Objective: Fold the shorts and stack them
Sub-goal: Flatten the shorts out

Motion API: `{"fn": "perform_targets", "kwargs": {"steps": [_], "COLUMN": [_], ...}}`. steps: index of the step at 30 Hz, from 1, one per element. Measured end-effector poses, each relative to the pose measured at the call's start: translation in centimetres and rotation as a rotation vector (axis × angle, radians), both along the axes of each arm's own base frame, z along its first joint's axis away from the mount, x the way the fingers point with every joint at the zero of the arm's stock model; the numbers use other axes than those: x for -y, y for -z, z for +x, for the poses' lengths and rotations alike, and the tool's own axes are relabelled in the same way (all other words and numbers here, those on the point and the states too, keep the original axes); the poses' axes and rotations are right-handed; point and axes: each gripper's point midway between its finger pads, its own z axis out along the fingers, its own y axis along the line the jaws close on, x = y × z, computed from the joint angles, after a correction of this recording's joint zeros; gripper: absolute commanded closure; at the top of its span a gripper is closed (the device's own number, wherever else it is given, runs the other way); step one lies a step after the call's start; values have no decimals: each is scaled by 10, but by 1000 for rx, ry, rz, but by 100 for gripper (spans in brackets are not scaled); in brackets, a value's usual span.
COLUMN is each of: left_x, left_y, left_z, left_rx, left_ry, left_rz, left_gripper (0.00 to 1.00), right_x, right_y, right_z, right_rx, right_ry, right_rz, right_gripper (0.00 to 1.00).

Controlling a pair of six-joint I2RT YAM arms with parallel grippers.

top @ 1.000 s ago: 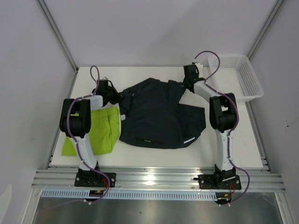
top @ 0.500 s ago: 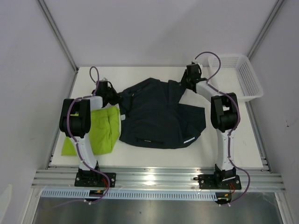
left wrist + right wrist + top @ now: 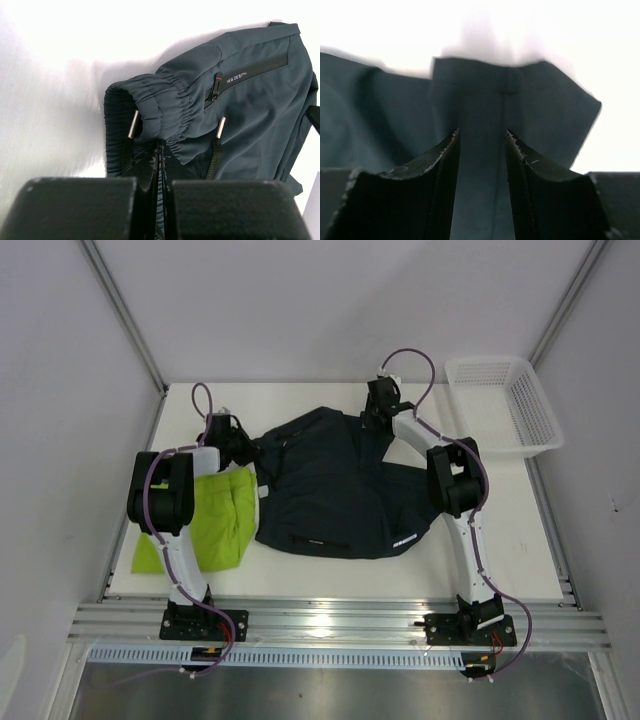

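The dark navy-teal shorts lie spread over the middle of the table, with a zip pocket and drawcords showing in the left wrist view. My left gripper is shut on their elastic waistband at the left edge. My right gripper hovers open over the far right corner of the same shorts, with fabric lying below its spread fingers. The lime green shorts lie folded at the left, partly under my left arm.
A white mesh basket stands at the far right corner. The table's bare top shows to the right of the dark shorts. Walls and metal rails close in the sides.
My right gripper has opened, let go of the dark shorts' corner and shifted left along the far edge. The left gripper has kept its hold.
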Motion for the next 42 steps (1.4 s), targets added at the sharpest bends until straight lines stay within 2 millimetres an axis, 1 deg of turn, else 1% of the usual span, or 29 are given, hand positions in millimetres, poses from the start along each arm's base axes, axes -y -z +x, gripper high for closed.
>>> {"fn": "perform_targets", "kwargs": {"steps": [4,12,16,17,20,21,23,25,26,28,32,34,37,39,42], "left_x": [0,0,0,0,0,0,0,0,0,0,0,0,-4,-8,-11], "left_y": [0,1,0,0,0,0,0,0,0,0,0,1,4,9,12], "left_z": [0,-1,0,0,0,0,0,0,0,0,0,0,0,0,2], "left_rx": [2,0,2,2,2,2,2,2,2,2,1,0,-9,-21,-29], "left_ry": [0,1,2,2,2,1,1,1,1,2,1,-2,-14,-27,-39], "left_rz": [0,-2,-2,-2,-2,-2,-2,-2,-2,-2,-3,-7,-16,-18,-22], "left_gripper": [100,100,100,100,100,100,100,100,100,100,100,100,100,100,100], "right_x": [6,14,14,14,16,17,17,19,19,21,25,34,53,76,101], "right_y": [10,12,17,18,20,21,21,21,22,22,20,21,20,18,15], "right_z": [-7,-11,-11,-11,-10,-10,-8,-7,-7,-6,-11,-17,-28,-35,-37], "right_rx": [-24,-31,-51,-55,-64,-68,-69,-71,-66,-51,-34,-36,-42,-45,-36], "right_ry": [20,41,42,41,41,41,41,43,46,55,69,80,107,140,174], "right_rz": [-67,-137,-149,-151,-151,-151,-142,-136,-133,-122,-85,-38,52,129,230], "right_gripper": [56,55,57,59,71,80,88,98,100,100,100,100,100,100,100]}}
